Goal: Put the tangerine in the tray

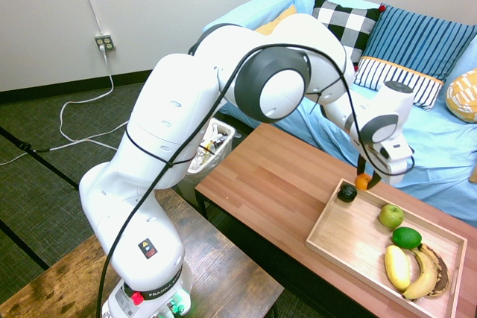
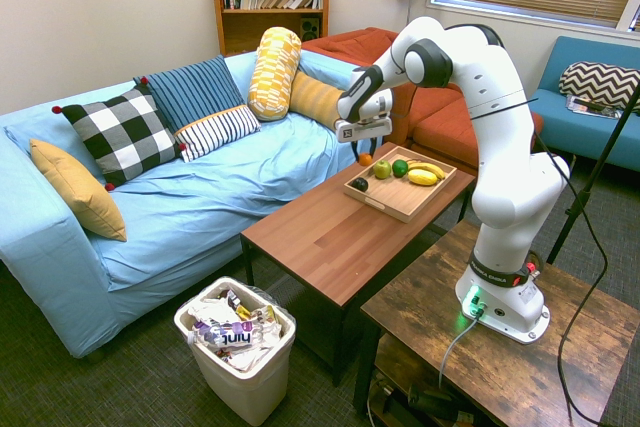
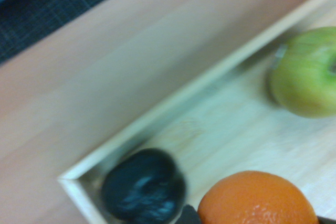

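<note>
Gripper (image 1: 365, 180): closed around the tangerine (image 1: 362, 182)
Tangerine: held above the tray (image 1: 350, 247), near its corner
Corner: dark fruit (image 1: 346, 193)
Tray: apple (image 1: 390, 216), lime (image 1: 406, 237), bananas (image 1: 414, 269)

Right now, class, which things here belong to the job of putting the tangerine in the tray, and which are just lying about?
Job: tangerine, tray, gripper holding the tangerine.
Lying about: apple, lime, bananas, dark fruit, bin, cushions.

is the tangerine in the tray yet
Not resting in it: the tangerine hangs in the gripper above the tray corner, beside the dark fruit.
</note>
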Controlling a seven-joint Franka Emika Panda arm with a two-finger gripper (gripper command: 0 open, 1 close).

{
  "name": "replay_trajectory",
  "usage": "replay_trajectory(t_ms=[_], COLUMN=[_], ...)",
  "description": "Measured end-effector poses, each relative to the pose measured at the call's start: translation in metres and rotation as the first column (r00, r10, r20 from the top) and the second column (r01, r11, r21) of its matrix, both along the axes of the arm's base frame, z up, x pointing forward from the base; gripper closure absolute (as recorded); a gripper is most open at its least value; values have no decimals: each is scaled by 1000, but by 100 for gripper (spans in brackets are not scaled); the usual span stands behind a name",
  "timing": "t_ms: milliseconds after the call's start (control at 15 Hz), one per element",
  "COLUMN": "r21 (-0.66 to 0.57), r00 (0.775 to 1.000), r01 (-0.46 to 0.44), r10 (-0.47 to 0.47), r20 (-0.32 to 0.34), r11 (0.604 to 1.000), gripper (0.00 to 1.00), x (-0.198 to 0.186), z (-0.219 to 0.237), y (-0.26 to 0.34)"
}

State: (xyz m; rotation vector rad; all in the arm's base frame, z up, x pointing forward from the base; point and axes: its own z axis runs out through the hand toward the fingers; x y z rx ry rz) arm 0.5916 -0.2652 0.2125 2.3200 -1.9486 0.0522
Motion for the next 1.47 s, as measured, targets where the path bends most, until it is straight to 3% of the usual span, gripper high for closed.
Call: replay_trajectory(t_ms=[400,733,800,1467], r21=[38,65,68,74], r00=[995,992,992,994], r01=[67,80,80,77], r10=[-65,-73,-73,-70], r20=[-71,-100,-103,-88], r11=[997,995,994,994], gripper=[100,100,0,0], x=[-58,-80,-80,-74], z=[-62,-100,-103,-102], y=[-37,-42,-41,-34])
